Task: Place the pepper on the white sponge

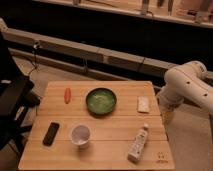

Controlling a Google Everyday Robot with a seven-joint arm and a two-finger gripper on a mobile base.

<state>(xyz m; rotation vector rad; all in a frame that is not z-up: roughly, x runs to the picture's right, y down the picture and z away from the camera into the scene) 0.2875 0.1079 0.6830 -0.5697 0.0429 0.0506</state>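
Plainly, the small elongated red-orange pepper (67, 94) lay on the far left of the pale wooden slatted table (112, 141), just left of the round green bowl (101, 100). The white rectangular sponge (143, 104) sat on the other side of that bowl, near the right edge, so pepper and sponge were well apart with the bowl between them.

The white arm's gripper (167, 117) hung off the table's right edge, near the sponge and far from the pepper; whether it was spread or pressed together could not be told.

The pepper looked light and fairly firm, probably with a smooth, somewhat slippery skin and a rounded body that could roll or squirt out of a pinch. A hold across its narrow middle, square to its long axis, seemed safest, with modest pressure. The sponge looked soft and small, so the pepper would likely need setting down low and centred rather than dropped, lest it roll off.
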